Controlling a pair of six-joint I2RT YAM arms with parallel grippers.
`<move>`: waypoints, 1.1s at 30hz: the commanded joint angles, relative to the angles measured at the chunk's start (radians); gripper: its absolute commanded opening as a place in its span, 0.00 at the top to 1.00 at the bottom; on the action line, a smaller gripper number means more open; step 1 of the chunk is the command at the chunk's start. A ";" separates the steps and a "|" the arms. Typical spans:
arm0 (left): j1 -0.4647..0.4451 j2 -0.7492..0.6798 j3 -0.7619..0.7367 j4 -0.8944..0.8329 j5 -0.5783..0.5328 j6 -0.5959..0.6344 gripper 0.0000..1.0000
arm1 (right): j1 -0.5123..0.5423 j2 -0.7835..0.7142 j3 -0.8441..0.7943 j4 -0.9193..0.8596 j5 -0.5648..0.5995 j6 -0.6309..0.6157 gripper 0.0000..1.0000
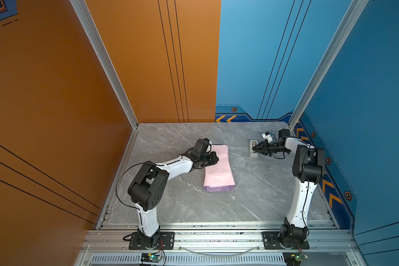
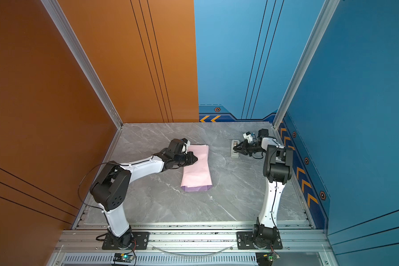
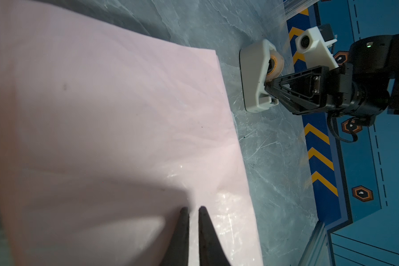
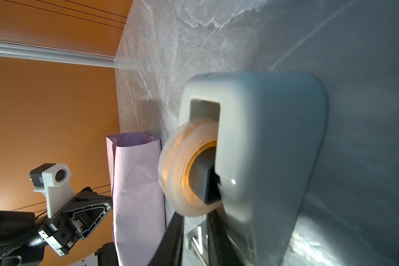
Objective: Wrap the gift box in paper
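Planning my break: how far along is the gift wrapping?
Done: the paper is folded over into a sleeve; the gift box itself is hidden. In hand: the left gripper rests on it, while the right gripper is at the tape dispenser; whether it holds tape is unclear. Left: likely taping the seam and closing the open purple end.

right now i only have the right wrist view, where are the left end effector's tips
Observer: The left end effector has its tips almost together, down at the pink face of the paper; I can't confirm contact.
Operator: is the dispenser touching the paper
Observer: No. In both top views the tape dispenser stands apart from the paper, with bare table between them.
Operator: any box showing
Observer: No gift box shows in any view; the paper lies folded into a long packet.
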 commanded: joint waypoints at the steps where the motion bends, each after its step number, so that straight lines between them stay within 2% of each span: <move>1: 0.009 0.047 -0.022 -0.075 -0.023 0.003 0.87 | 0.012 0.033 -0.019 -0.022 -0.045 0.020 0.83; 11: 0.008 0.046 -0.025 -0.074 -0.026 0.004 0.87 | 0.008 0.023 -0.039 0.049 -0.096 0.074 0.91; 18: 0.007 0.035 -0.030 -0.077 -0.033 0.006 0.87 | 0.003 -0.027 -0.083 0.158 -0.125 0.158 0.94; 22: 0.008 0.027 -0.033 -0.077 -0.038 0.008 0.88 | 0.003 -0.059 -0.101 0.196 -0.132 0.201 1.00; 33: 0.007 0.010 -0.041 -0.069 -0.045 0.009 0.88 | 0.004 -0.135 -0.140 0.264 -0.124 0.295 1.00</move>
